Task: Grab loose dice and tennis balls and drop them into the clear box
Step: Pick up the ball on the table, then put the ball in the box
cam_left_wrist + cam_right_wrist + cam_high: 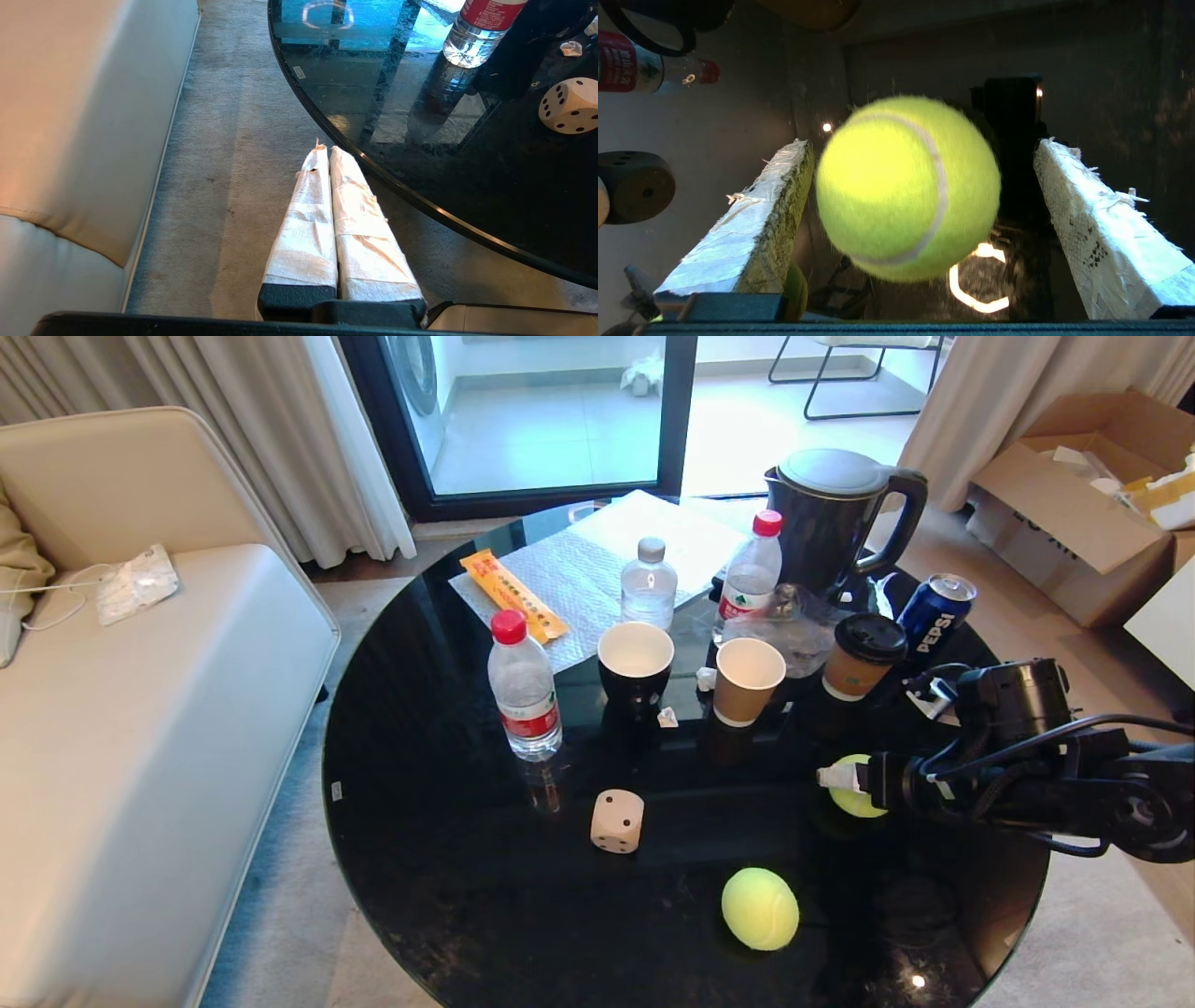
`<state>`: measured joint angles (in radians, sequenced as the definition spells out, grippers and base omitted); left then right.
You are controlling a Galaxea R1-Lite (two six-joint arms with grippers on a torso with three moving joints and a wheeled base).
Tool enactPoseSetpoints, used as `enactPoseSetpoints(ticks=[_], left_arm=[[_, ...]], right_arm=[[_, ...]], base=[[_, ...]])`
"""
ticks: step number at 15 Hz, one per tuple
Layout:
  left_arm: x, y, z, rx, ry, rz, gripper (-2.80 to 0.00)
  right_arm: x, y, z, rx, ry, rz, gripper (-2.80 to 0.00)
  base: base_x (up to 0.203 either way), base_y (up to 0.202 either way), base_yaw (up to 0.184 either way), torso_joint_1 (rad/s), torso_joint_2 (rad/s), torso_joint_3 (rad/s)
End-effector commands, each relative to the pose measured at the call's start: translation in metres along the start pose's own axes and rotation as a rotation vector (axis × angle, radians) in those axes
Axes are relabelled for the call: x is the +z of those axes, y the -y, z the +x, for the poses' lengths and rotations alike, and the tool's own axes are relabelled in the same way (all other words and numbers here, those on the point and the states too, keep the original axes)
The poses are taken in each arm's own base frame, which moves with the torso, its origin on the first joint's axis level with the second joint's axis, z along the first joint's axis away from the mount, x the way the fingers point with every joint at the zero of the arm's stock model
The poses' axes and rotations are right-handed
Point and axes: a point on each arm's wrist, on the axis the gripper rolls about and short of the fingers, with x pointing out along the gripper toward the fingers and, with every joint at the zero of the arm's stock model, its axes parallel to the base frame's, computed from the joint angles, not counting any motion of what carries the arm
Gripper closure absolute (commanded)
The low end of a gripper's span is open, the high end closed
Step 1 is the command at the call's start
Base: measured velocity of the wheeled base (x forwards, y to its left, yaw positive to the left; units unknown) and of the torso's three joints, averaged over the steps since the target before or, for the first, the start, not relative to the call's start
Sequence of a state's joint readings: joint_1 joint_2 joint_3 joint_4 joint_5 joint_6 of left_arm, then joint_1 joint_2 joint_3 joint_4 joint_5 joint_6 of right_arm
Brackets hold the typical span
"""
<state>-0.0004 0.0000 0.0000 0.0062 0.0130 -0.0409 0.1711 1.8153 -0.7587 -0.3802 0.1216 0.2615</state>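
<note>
A beige die (617,820) (567,106) lies near the middle of the round black glass table (439,859). One tennis ball (760,908) rests toward the front edge. A second tennis ball (851,795) (908,186) sits on the glass to the right, between the wide-apart taped fingers (1092,219) of my right gripper (840,782) (924,144), which is open with a clear gap on one side of the ball. My left gripper (327,150) hangs shut and empty over the carpet beside the table's rim. The clear box is out of view.
Behind the ball stand two red-capped water bottles (525,686), a black mug (636,663), a paper cup (747,679), a lidded coffee cup (864,655), a Pepsi can (935,613) and a black kettle (831,518). A sofa (121,728) flanks the table's left.
</note>
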Motion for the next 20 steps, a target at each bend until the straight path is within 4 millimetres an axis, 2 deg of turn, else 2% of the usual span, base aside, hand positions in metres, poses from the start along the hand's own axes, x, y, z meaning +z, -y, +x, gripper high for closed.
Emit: enactPoseSetpoints(ticks=[1, 2, 3, 8, 11, 13, 16, 18, 20], left_arm=[[0.000, 0.000, 0.000, 0.001, 0.000, -0.001, 0.00], [0.000, 0.000, 0.000, 0.001, 0.000, -0.001, 0.00], [0.000, 0.000, 0.000, 0.000, 0.000, -0.001, 0.00], [0.000, 0.000, 0.000, 0.001, 0.000, -0.001, 0.00], [0.000, 0.000, 0.000, 0.001, 0.000, -0.001, 0.00], [0.000, 0.000, 0.000, 0.001, 0.000, -0.001, 0.00], [0.000, 0.000, 0.000, 0.000, 0.000, -0.001, 0.00], [0.000, 0.000, 0.000, 0.000, 0.000, -0.001, 0.00], [0.000, 0.000, 0.000, 0.001, 0.000, -0.001, 0.00]], right_arm=[[0.001, 0.001, 0.004, -0.003, -0.004, -0.002, -2.80], [0.000, 0.001, 0.005, -0.004, -0.007, -0.003, -2.80], [0.000, 0.002, 0.006, -0.004, -0.010, -0.008, 0.00], [0.000, 0.002, 0.009, -0.009, -0.017, -0.026, 0.00], [0.008, 0.003, -0.006, -0.011, 0.030, -0.033, 0.00], [0.013, 0.001, -0.029, -0.009, 0.073, -0.036, 0.00], [0.013, 0.002, -0.080, -0.034, 0.117, -0.057, 0.00], [0.000, 0.003, -0.119, -0.072, 0.148, -0.064, 0.00], [-0.025, 0.004, -0.152, -0.105, 0.173, -0.080, 0.00]], base=[[0.000, 0.000, 0.000, 0.000, 0.00, 0.000], [0.000, 0.000, 0.000, 0.000, 0.00, 0.000], [0.000, 0.000, 0.000, 0.000, 0.00, 0.000], [0.000, 0.000, 0.000, 0.000, 0.00, 0.000], [0.000, 0.000, 0.000, 0.000, 0.00, 0.000], [0.000, 0.000, 0.000, 0.000, 0.00, 0.000], [0.000, 0.000, 0.000, 0.000, 0.00, 0.000], [0.000, 0.000, 0.000, 0.000, 0.00, 0.000], [0.000, 0.000, 0.000, 0.000, 0.00, 0.000]])
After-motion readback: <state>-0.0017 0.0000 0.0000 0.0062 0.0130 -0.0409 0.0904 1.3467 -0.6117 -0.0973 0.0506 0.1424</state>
